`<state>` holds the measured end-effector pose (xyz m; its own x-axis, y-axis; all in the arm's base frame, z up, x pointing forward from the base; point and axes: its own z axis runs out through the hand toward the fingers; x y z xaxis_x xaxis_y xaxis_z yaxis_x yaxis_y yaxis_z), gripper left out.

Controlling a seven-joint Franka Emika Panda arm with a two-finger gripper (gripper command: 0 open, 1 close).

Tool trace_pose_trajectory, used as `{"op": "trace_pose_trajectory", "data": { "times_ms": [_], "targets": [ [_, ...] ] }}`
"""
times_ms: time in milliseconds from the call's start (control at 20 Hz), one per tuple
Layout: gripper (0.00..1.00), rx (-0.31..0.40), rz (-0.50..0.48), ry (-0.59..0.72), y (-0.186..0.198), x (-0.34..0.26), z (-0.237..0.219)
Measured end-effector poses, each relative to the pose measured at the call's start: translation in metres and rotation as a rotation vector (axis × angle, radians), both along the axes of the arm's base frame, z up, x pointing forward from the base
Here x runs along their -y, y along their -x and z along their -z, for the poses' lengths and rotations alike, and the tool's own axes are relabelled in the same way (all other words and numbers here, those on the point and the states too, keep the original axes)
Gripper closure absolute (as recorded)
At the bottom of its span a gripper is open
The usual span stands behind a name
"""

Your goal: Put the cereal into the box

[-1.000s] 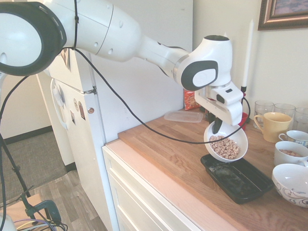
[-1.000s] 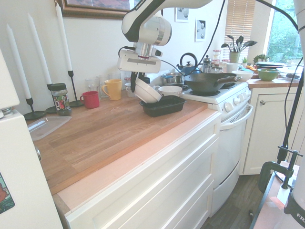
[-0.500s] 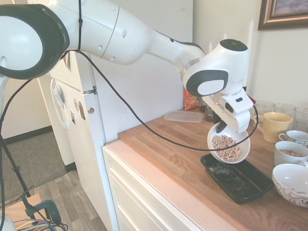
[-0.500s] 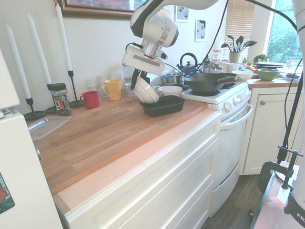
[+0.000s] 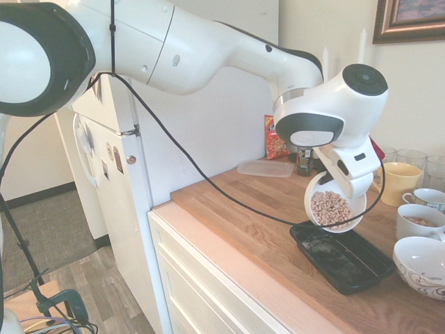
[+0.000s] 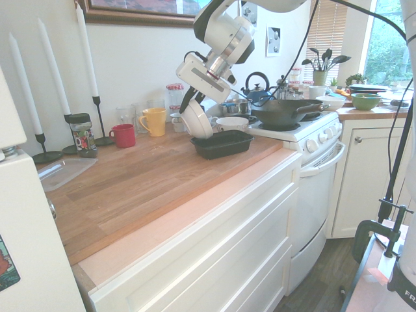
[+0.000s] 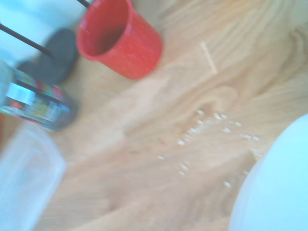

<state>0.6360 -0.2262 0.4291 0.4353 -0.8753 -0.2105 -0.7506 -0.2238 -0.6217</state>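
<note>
My gripper point(image 5: 327, 179) is shut on the rim of a white bowl point(image 5: 345, 221), which it holds steeply tilted above the near end of the box point(image 5: 348, 261), a black shallow tray on the wooden counter. The cereal point(image 5: 330, 207), tan rings, sits piled inside the tipped bowl. In the second exterior view the bowl point(image 6: 193, 119) hangs from the gripper point(image 6: 189, 99) just above the box point(image 6: 224, 144). The bowl's white side point(image 7: 274, 187) fills a corner of the wrist view.
A yellow mug point(image 5: 394, 182), glasses and white bowls point(image 5: 421, 266) stand beside the box. A red cup point(image 6: 123, 136), a jar point(image 6: 81, 135), candlesticks and a clear flat container point(image 5: 266, 168) sit along the wall. The stove with a black pan point(image 6: 286, 112) is beyond the box.
The wrist has risen and rotated, tipping the bowl from a slight tilt to a steep one over the box. The cereal has stayed in the bowl.
</note>
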Motion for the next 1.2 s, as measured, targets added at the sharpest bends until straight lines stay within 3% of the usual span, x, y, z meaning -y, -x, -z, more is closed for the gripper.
{"op": "trace_pose_trajectory", "data": {
  "times_ms": [900, 1200],
  "targets": [
    [1.0, 0.054, 0.021, -0.112, 0.037, 0.021, 0.01],
    [1.0, 0.107, 0.03, -0.151, 0.051, 0.032, 0.012]
  ]
}}
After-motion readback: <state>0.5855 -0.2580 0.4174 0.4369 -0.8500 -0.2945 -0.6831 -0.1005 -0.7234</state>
